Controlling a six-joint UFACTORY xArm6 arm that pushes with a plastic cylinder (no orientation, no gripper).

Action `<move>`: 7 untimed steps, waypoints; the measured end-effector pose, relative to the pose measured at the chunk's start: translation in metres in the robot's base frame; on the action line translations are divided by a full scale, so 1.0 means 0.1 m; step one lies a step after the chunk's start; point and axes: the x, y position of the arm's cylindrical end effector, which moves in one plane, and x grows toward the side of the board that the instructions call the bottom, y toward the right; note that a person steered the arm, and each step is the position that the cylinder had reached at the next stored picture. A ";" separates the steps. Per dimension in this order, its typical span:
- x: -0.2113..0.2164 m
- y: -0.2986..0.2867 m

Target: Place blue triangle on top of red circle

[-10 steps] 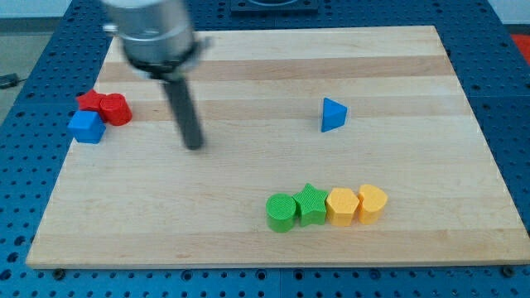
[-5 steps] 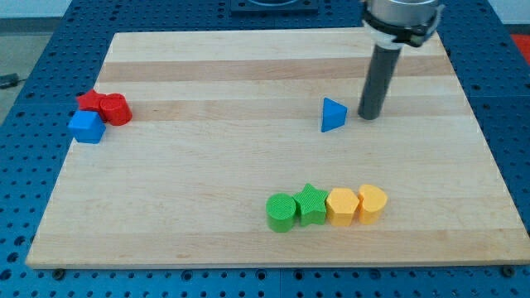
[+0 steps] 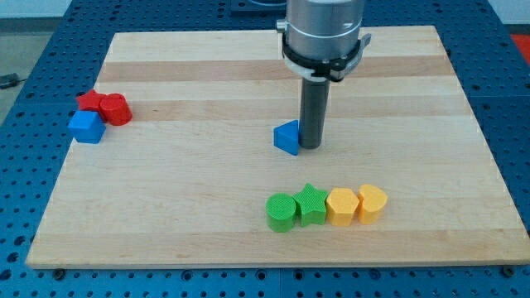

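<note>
One blue triangle (image 3: 287, 137) sits mid-counter (image 3: 248, 66), our tip (image 3: 310, 146) touching its right side; no fingers exist here. An off-centre push could spin it wide of the far-left red circle (image 3: 117, 109).

On the pale striped wooden table (image 3: 207, 207), beside the blue triangle block (image 3: 286, 137): a dark rod. Further off, a red circle block (image 3: 117, 109), green star block (image 3: 311, 204), yellow blocks (image 3: 357, 204).
</note>
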 end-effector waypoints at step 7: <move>-0.57 -1.66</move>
